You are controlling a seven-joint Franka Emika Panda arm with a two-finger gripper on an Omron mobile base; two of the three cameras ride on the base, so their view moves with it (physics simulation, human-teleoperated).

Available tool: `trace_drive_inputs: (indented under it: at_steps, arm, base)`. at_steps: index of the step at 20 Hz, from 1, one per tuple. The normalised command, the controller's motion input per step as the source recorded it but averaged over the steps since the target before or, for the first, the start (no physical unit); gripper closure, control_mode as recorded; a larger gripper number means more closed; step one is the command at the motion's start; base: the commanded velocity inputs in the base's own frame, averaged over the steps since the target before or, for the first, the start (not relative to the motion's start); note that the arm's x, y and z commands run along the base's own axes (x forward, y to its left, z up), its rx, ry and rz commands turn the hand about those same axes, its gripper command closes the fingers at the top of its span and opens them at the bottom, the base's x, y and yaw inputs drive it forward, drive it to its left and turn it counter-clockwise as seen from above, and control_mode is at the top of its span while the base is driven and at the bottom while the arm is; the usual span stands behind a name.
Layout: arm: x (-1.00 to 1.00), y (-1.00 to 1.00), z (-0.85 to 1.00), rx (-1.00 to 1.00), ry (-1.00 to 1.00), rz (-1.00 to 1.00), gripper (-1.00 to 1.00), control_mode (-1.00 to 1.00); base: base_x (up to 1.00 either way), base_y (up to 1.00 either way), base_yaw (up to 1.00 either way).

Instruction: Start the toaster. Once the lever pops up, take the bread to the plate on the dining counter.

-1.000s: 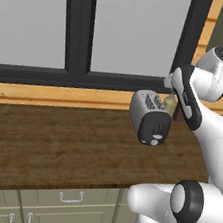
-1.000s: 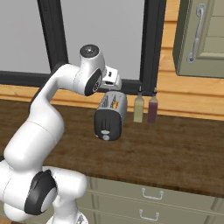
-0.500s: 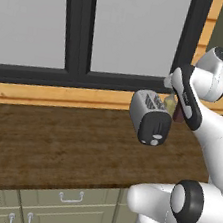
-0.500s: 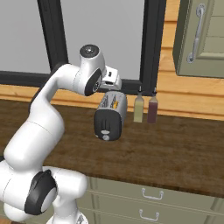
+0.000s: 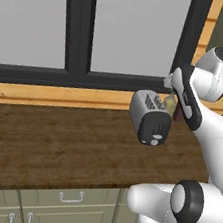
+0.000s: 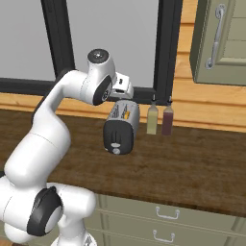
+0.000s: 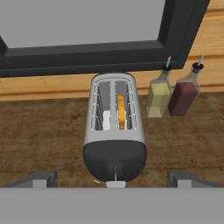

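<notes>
Nothing has shifted: your fingers (image 7: 113, 179) stay spread wide, empty. The rounded silver toaster (image 7: 114, 131) sits between and just ahead of them, whitish lever tab (image 7: 115, 183) nearest, already pressed down. Waiting for it to pop up comes next.

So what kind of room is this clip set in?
Most likely a home kitchen, rendered. A silver toaster stands on a dark wood worktop with sage-green drawers below. Two stoppered bottles stand by the window, and a wall cabinet hangs at right.
</notes>
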Motion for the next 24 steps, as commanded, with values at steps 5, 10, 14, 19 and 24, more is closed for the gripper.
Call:
trace_drive_inputs:
  at_steps: [5,10,14,19,24]
  arm:
    - [0.0,0.0,0.0,0.0,0.0,0.0,-1.0,-1.0]
    - [0.0,0.0,0.0,0.0,0.0,0.0,-1.0,-1.0]
    - [0.0,0.0,0.0,0.0,0.0,0.0,-1.0,-1.0]
    - [0.0,0.0,0.0,0.0,0.0,0.0,-1.0,-1.0]
    - [0.0,0.0,0.0,0.0,0.0,0.0,-1.0,-1.0]
  base:
    - [0.0,0.0,0.0]
    - [0.0,0.0,0.0]
    - [0.0,0.0,0.0]
    - [0.0,0.0,0.0]
    - [0.0,0.0,0.0]
